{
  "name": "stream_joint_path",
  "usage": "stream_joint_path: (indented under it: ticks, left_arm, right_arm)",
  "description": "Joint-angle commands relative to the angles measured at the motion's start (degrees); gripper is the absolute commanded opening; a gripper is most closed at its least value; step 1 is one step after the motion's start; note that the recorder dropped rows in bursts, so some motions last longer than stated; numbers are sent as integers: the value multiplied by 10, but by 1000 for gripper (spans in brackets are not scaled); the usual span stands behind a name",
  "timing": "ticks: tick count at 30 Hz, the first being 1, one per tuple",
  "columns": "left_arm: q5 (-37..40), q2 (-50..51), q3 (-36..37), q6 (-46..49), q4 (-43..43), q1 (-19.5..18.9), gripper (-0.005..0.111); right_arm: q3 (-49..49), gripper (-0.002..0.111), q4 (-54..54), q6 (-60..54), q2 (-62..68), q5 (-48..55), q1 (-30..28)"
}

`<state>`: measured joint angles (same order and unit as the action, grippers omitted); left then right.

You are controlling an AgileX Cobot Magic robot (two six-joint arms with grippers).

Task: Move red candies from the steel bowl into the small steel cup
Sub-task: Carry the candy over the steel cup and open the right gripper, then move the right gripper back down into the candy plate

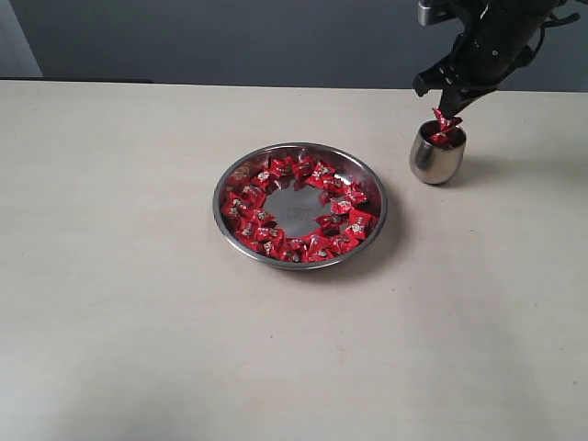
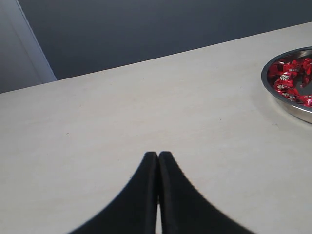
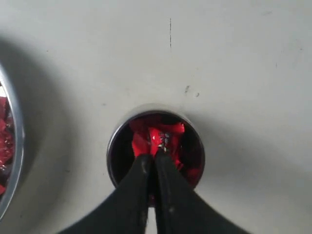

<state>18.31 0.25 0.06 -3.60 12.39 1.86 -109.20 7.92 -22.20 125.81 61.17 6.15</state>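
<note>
The steel bowl (image 1: 220, 197) sits mid-table with a ring of red candies (image 1: 253, 220) around its bare centre. To its right stands the small steel cup (image 1: 435, 163), which holds red candies (image 1: 441, 140). My right gripper (image 1: 452, 108) hangs just over the cup's mouth. Its tips pinch one red candy (image 1: 447, 120) by the wrapper. In the right wrist view the fingers (image 3: 152, 157) are pressed together over the cup (image 3: 111, 146), with that candy (image 3: 163, 136) at their tips. My left gripper (image 2: 158, 155) is shut and empty over bare table, left of the bowl (image 2: 273, 90).
The pale table (image 1: 129, 303) stretches wide on the left and in front of the bowl. A dark wall (image 1: 230, 37) runs along the table's far edge. The bowl's rim (image 3: 17, 136) lies close beside the cup.
</note>
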Motion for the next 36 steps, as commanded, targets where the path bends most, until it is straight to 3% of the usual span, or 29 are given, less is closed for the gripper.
stream_joint_path:
  ticks: [1,3,8,14,18,23,36]
  left_arm:
    - [-4,-2,-1,-3,2,0,0]
    - [-4,-2,-1,-3,2,0,0]
    - [-4,-2,-1,-3,2,0,0]
    - [-4,-2,-1,-3,2,0,0]
    - [-4,-2,-1,-3,2,0,0]
    - [-4,-2,-1,-3,2,0,0]
    - [-4,-2,-1,-3,2,0,0]
  right_arm:
    - [1,26,-8,-1,-3,-9,-5]
    - [1,33,-9,0,-3,-10,-5]
    - [1,34,10,0,-8,-10,-5]
    - [1,32,200,-115,-19,46,45]
    - [1,33,193,-131,7,5,124]
    - [1,51,183,-145,48,50,189]
    - [1,47,180,-140,102,-44,246]
